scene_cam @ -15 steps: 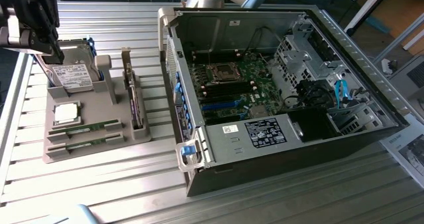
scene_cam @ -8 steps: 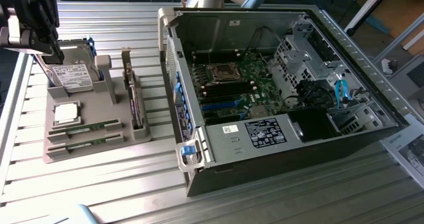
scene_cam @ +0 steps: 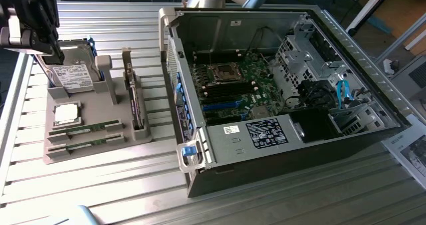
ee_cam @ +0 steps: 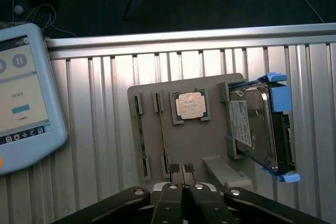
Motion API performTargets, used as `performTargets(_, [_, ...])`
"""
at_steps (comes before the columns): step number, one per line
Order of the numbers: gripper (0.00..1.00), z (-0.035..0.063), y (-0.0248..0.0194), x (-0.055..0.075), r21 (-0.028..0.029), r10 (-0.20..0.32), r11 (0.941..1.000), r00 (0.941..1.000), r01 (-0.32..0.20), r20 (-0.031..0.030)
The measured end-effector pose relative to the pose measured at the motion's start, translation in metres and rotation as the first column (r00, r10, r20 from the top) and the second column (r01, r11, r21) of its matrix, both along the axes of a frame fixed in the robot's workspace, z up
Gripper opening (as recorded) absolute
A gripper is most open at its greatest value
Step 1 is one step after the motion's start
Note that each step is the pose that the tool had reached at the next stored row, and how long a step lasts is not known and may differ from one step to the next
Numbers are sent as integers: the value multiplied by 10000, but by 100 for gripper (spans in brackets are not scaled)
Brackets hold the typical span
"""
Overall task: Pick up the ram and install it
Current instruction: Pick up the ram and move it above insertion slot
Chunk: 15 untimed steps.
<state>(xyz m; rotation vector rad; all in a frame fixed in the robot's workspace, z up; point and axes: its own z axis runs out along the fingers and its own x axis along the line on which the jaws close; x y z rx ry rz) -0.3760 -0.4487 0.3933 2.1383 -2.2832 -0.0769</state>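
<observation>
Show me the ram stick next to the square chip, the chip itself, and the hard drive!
ram stick (scene_cam: 87, 129), exterior view, middle of its green board.
square chip (scene_cam: 67, 113), exterior view, its silver top.
hard drive (scene_cam: 72, 77), exterior view, its white label.

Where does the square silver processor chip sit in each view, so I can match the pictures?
Exterior view: the processor chip lies on the grey holder at the exterior view's left, between the hard drive and the ram sticks.
Wrist view: the processor chip lies on the same holder, between the ram sticks and the hard drive.
Shared landmark: the hard drive with its white label.
</observation>
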Motion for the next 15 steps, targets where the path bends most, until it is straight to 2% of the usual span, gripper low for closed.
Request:
performTargets(5, [10, -24, -8, 0, 0, 1, 10000, 10000, -1, 0])
performTargets(15, [10, -161, -41, 0, 0, 1, 10000, 10000, -1, 0])
